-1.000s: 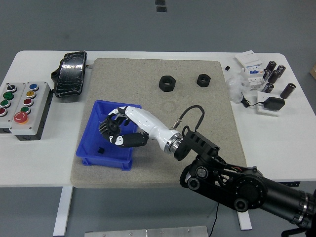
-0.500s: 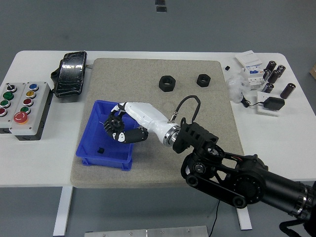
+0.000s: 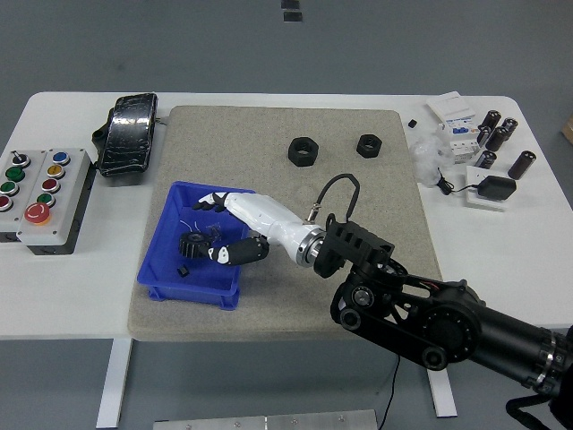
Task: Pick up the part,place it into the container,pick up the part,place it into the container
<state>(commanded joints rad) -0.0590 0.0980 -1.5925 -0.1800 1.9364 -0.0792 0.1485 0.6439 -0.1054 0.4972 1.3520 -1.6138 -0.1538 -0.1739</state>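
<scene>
Seen from the head camera, the blue plastic bin (image 3: 159,264) sits on the coarse grey felt mat (image 3: 358,193) covering the white desk (image 3: 501,260), and inside it lie a black toothed gear (image 3: 192,245) and a small black piece (image 3: 180,270) near the front wall. Over the bin, the right robot hand (image 3: 224,228), white-shelled with black fingers, hangs with its fingers spread and holding nothing, just beside the gear. Farther back on the mat, two black hexagonal nuts (image 3: 303,150) (image 3: 368,144) rest apart from each other.
</scene>
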